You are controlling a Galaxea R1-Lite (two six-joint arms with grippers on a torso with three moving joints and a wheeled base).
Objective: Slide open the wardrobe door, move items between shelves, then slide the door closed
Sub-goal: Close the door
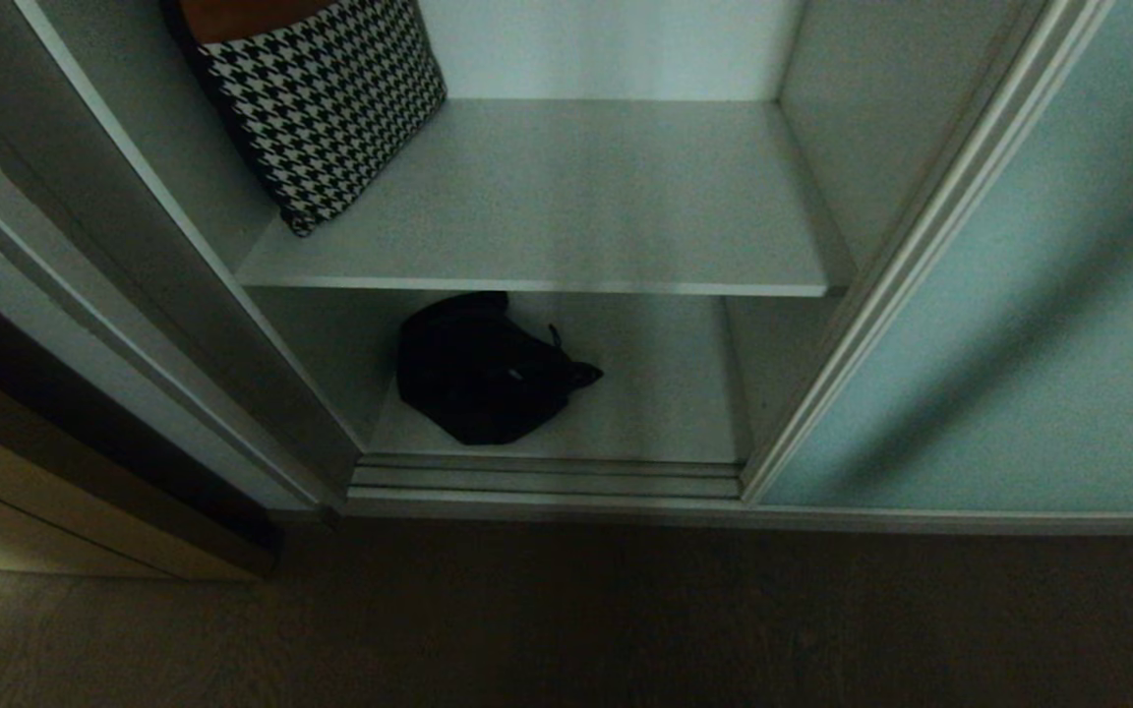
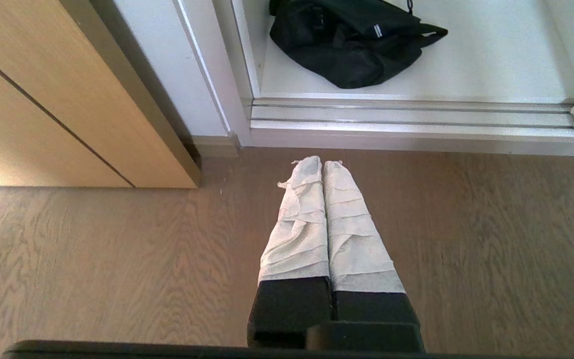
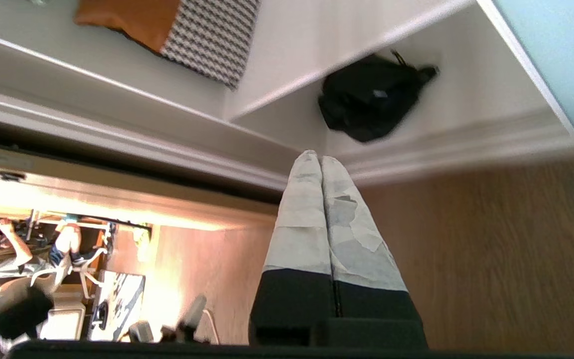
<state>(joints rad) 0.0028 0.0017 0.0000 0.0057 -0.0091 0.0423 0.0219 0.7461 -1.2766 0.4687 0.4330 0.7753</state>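
The sliding wardrobe door (image 1: pixel 1019 324) stands pushed aside at three o'clock of my head view, baring the shelves so I can reach in. A black bag (image 1: pixel 483 369) lies slumped on the bottom shelf (image 1: pixel 665 393), centre frame; at eleven o'clock a houndstooth cushion (image 1: pixel 326 108) leans on the upper shelf (image 1: pixel 576 197). My right gripper (image 3: pixel 321 160) is clenched empty, aimed toward the bag. My left gripper (image 2: pixel 322 162) hangs clenched empty over the wooden floor (image 2: pixel 491 239), idle.

black bag (image 1: pixel 483 372) slumped on bottom shelf (image 1: pixel 665 413)
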